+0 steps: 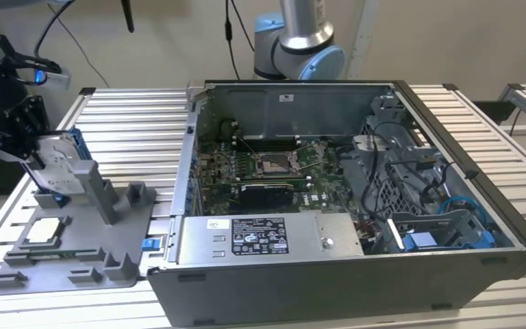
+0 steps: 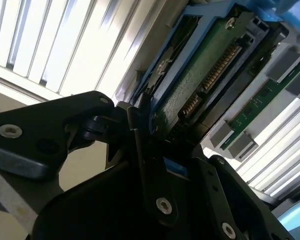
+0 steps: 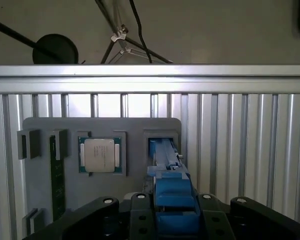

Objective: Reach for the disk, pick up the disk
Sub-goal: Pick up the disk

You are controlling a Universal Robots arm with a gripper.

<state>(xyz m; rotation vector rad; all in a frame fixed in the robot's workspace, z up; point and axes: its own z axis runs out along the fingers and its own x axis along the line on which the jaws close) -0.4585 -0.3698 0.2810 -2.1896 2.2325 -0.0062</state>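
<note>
Claw clamped on the disk's blue edge, disk upright at the fixture

Exterior view: my claw (image 1: 33,159) is on the disk (image 1: 58,159), which stands on edge in the grey fixture (image 1: 107,247) on the slatted surface (image 1: 126,116), at this view's left beside the open computer case (image 1: 336,295); seated in its slot or lifted clear, I can't make out. Second wrist view: bare green circuit board (image 2: 205,75) and connector pins face me. It's stiff, fairly heavy and fragile, I'd say, so grip the frame, not the board. First wrist view: fingers (image 3: 141,212) press both sides of the blue bracket (image 3: 174,200); the label face is hidden
</note>
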